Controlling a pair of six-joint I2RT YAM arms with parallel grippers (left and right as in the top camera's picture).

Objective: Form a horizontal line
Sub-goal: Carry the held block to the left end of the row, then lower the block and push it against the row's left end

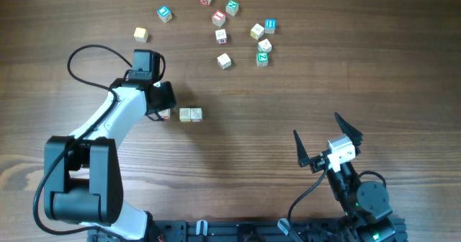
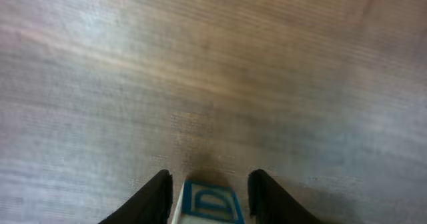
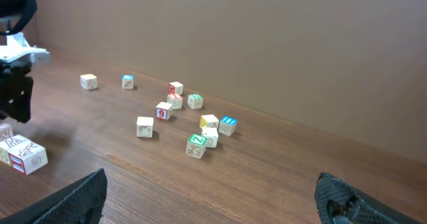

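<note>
The left tool [image 1: 163, 106] straddled a blue-lettered cube [image 2: 210, 204] just left of the horizontal line [image 1: 190, 114]; whether it gripped could not be told. A finger snagging on withdrawal might drag the cube askew. The right tool [image 1: 315, 124] gaped wide, well right of the line.

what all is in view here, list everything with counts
scattered cubes: eleven; cream, blue, green, red and yellowish faces; far side of the table
pair of cubes: two; cream; touching side by side mid-table
blue-letter cube: one; cream with blue print; just left of the pair, contact with it unclear
table: one; brown wood
cable: one; black; looped beside the left arm
left end effector: one; black; fingers either side of the blue-letter cube, grip unclear
right end effector: one; black; wide open, holding nothing, near right
</note>
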